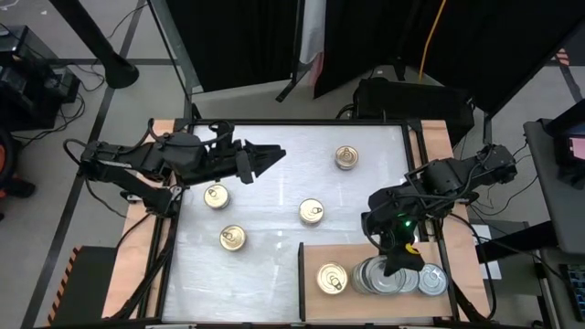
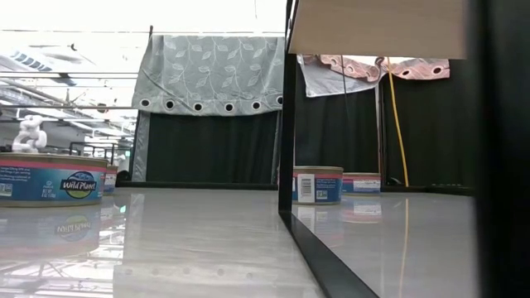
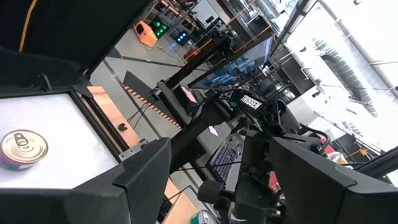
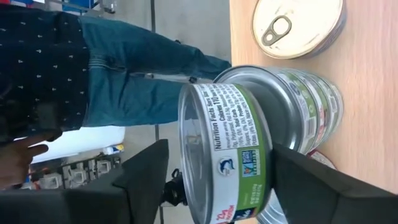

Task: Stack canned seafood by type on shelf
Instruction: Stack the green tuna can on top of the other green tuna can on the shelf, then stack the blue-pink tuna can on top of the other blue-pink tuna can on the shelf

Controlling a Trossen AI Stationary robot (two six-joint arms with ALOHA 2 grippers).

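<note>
The shelf [image 1: 315,256] is a light-brown board at the table's near right. On it stand a gold-topped tin [image 1: 332,279], a stack of silver-topped tins [image 1: 373,279] and two more silver tins [image 1: 431,280]. Gold-topped tins rest flat on the white tabletop at the far side [image 1: 345,157], the left [image 1: 217,196], the middle [image 1: 312,212] and the near left [image 1: 232,238]. My right gripper [image 1: 395,267] is over the silver stack, opening around a green-labelled silver tin [image 4: 230,149]. My left gripper [image 1: 272,157] hangs open above the far left of the table, pointing right, and is empty [image 3: 219,142]. My right gripper has the green-labelled tin between its two fingers, one finger [image 4: 146,180] toward its silver top face [image 4: 194,146] and the other [image 4: 311,183] toward its underside. It comes slanting down from the far side. The tin lies flat just over the silver stack [image 4: 292,99]; whether it rests on it, I cannot tell.
A person in jeans and a dark top [image 4: 93,68] stands beyond the table's near edge. Wooden side strips [image 1: 142,238] flank the tabletop. In the low view, blue-labelled tins [image 2: 50,178] [image 2: 317,184] stand on the table, and a black post [image 2: 286,108] carries a wooden board [image 2: 377,29].
</note>
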